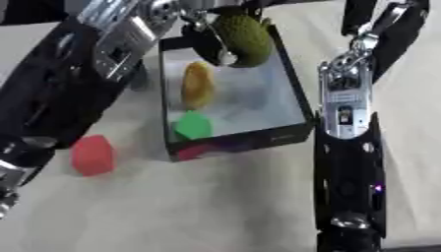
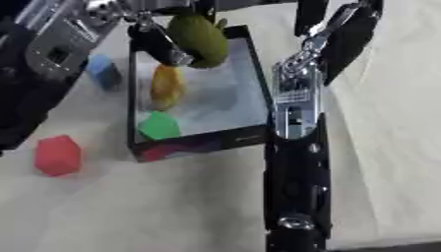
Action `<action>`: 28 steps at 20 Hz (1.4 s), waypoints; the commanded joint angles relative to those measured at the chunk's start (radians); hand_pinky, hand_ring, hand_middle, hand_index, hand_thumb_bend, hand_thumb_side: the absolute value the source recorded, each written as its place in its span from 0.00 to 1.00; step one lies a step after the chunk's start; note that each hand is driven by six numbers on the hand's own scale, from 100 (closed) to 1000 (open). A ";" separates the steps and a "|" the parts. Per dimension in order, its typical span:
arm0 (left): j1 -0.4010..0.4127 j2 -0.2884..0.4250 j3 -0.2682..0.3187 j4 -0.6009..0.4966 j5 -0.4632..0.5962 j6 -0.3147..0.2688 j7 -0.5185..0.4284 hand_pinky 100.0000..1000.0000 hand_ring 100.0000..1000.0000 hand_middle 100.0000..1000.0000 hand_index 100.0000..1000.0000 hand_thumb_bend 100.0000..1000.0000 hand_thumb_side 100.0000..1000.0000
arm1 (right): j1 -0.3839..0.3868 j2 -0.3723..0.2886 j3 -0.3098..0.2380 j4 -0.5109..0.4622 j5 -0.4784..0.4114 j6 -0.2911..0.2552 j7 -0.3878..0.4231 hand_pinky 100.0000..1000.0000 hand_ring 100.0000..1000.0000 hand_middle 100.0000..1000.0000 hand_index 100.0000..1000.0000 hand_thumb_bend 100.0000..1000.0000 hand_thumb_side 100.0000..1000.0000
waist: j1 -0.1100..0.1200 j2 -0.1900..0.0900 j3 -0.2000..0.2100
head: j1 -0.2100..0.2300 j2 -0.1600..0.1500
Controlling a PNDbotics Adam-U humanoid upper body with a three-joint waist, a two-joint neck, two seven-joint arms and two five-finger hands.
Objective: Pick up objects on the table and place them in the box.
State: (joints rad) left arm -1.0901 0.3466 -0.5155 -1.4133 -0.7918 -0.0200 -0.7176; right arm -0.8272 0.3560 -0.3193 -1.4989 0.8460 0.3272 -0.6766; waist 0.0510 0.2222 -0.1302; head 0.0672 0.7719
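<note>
The box [image 1: 297,93], a black-walled tray with a pale floor, sits mid-table. Over its far end hangs the left hand [image 1: 206,37], its dark fingers curled round a bumpy olive-green fruit [image 1: 244,38], which is held up above the far rim, not resting on the floor of the box. Inside the box, just below the fruit, lies a yellow piece [image 1: 197,84], and nearer the front wall a green block [image 1: 193,125]. Something red [image 1: 191,151] shows at the box's front left corner. Outside, off the box's left front corner, a red block [image 1: 92,154] rests on the table [image 1: 215,206]; a blue block [image 2: 103,70] lies left of the far end. The right arm [image 1: 347,147] stretches along the box's right wall; its hand runs out of sight at the top, so I cannot tell how it stands.
</note>
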 commanded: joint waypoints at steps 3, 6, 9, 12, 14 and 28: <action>0.004 -0.034 -0.011 0.107 -0.070 -0.063 0.024 0.72 0.70 0.59 0.56 0.18 0.00 | -0.015 0.001 0.008 -0.023 -0.001 0.002 0.000 0.80 0.70 0.71 0.81 0.00 0.75 | 0.012 -0.025 -0.002 | 0.006 -0.002; 0.015 -0.049 -0.009 0.146 -0.086 -0.090 0.028 0.73 0.71 0.61 0.58 0.26 0.03 | -0.017 0.001 0.009 -0.020 -0.005 0.002 -0.002 0.80 0.70 0.71 0.81 0.00 0.74 | 0.011 -0.022 -0.002 | 0.005 -0.002; 0.025 -0.060 -0.001 0.178 -0.103 -0.102 0.026 0.74 0.73 0.65 0.62 0.34 0.09 | -0.022 0.000 0.010 -0.017 -0.006 0.001 -0.002 0.80 0.70 0.71 0.81 0.00 0.74 | 0.009 -0.019 -0.003 | 0.006 -0.002; 0.028 -0.064 0.007 0.196 -0.109 -0.112 0.022 0.78 0.79 0.74 0.81 0.47 0.21 | -0.027 -0.001 0.009 -0.014 -0.006 0.001 -0.003 0.80 0.71 0.71 0.81 0.00 0.74 | 0.006 -0.018 -0.002 | 0.005 -0.002; 0.027 -0.063 0.015 0.190 -0.105 -0.115 0.020 0.81 0.82 0.78 0.88 0.61 0.32 | -0.028 -0.002 0.008 -0.012 -0.007 0.003 -0.004 0.80 0.71 0.71 0.81 0.00 0.74 | 0.005 -0.017 0.000 | 0.004 -0.002; 0.069 0.128 0.169 -0.133 0.167 0.039 0.030 0.81 0.84 0.81 0.90 0.65 0.44 | -0.027 -0.029 -0.004 0.000 -0.022 0.011 -0.019 0.80 0.71 0.71 0.81 0.00 0.74 | 0.004 -0.024 0.046 | -0.047 -0.002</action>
State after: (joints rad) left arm -1.0076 0.4260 -0.3856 -1.4966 -0.6614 -0.0062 -0.6989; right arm -0.8357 0.3363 -0.3264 -1.4911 0.8267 0.3371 -0.6892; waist 0.0526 0.2223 -0.0850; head 0.0314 0.7720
